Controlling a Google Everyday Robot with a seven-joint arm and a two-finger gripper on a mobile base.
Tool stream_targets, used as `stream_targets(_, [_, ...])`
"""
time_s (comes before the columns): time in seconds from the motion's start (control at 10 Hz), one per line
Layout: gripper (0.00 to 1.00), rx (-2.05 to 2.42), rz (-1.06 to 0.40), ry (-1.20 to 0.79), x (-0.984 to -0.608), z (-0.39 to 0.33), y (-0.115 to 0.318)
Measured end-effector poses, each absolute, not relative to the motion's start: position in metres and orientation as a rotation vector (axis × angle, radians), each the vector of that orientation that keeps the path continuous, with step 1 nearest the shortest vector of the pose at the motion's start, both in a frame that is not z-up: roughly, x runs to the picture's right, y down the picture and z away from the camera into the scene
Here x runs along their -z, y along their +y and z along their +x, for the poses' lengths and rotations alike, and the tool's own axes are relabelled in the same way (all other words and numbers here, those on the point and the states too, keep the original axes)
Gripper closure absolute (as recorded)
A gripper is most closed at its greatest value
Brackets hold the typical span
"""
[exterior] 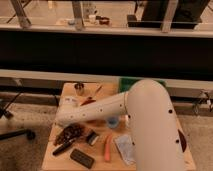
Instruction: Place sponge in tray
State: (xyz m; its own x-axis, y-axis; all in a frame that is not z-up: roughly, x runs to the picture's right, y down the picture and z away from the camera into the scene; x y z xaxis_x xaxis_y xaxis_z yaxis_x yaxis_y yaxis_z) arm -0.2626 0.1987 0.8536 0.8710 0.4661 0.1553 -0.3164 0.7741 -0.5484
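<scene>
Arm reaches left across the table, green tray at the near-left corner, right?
No. The camera view shows the green tray at the far edge, partly behind the arm. The arm does reach left, its gripper low over the table's left side.

White arm (107,106) stretched across toward the view's left, hand (66,125) low at its far end, pointed downward.

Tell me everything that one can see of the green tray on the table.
The tray is green and looks like plastic. Only its far edge and left end show, at the back right of the wooden table; the white arm hides the rest, so its contents cannot be told. The pincer, at the arm's end over the table's left side, is far from it.
</scene>
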Motion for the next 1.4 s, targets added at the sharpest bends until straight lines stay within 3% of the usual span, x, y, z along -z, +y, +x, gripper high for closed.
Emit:
stream_targets(0.5, [0.95, -0.437, -0.571, -0.309, -0.846, -0.251, 0.193])
stream_targets(0.6, [1.00, -0.434, -0.578, -0.317, -0.840, -0.251, 0.191])
stream_targets(1.4, [1.00, -0.385, -0.603, -0.433, -0.771, -0.266, 0.173])
